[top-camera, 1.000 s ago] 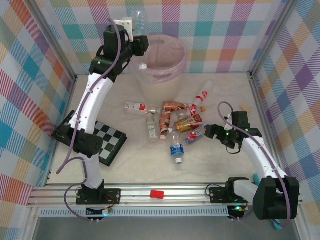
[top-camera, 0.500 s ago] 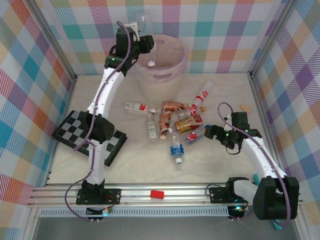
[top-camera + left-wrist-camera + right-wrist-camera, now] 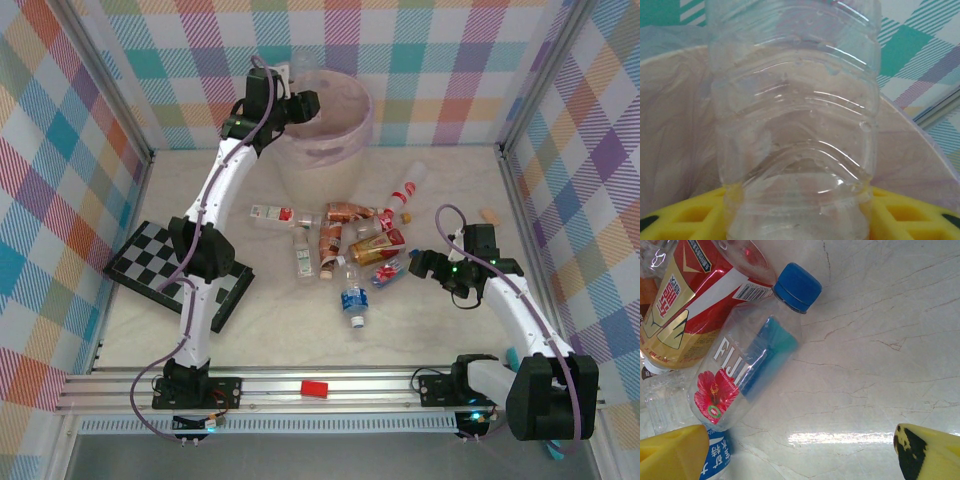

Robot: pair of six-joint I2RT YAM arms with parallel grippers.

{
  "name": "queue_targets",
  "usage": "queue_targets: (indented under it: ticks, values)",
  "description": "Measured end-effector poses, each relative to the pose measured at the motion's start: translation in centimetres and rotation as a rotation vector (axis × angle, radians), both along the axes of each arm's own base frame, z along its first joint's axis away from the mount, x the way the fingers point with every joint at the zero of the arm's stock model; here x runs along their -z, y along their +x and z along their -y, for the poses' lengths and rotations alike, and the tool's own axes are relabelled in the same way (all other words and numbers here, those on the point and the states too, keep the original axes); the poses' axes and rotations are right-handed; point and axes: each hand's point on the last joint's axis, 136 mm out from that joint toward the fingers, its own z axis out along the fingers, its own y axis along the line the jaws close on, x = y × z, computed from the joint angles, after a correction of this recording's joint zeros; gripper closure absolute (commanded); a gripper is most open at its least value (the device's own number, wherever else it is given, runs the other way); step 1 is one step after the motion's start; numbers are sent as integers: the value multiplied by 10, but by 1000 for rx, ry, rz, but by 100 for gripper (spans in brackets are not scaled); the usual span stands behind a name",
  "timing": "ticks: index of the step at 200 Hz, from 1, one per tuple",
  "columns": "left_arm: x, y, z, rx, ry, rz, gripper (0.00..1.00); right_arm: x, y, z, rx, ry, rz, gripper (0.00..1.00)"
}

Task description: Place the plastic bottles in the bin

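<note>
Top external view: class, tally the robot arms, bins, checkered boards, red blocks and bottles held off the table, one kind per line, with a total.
Robot arms: 2, the left arm and the right arm
bin: 1
checkered board: 1
red block: 1
held bottle: 1
Total: 6

A clear, ribbed plastic bottle (image 3: 795, 125), its glossy wall catching highlights, stands out against the thin, wrinkled translucent liner (image 3: 675, 130) of the smooth beige plastic bin (image 3: 318, 170). The left gripper (image 3: 795, 222) has fingers (image 3: 685, 217) of matt yellow plastic. The table (image 3: 880, 330) is polished and marble-veined, throwing glare. On it lie a smooth Fiji bottle (image 3: 747, 360) with a blue plastic cap (image 3: 796, 286), and a shiny red-and-gold printed label (image 3: 685, 305). A pale metal rail (image 3: 330, 385) runs along the front.
</note>
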Motion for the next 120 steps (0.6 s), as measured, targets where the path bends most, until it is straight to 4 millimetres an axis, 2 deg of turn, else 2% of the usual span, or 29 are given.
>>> queue_targets:
  ticks: [24,120]
  values:
    - [2,-2,3,13,8,-4,29,0,0,0,1,-1,0,5]
    - [7,-4,6,32,9,-18,19,-13,-2,1,34,16,45,5]
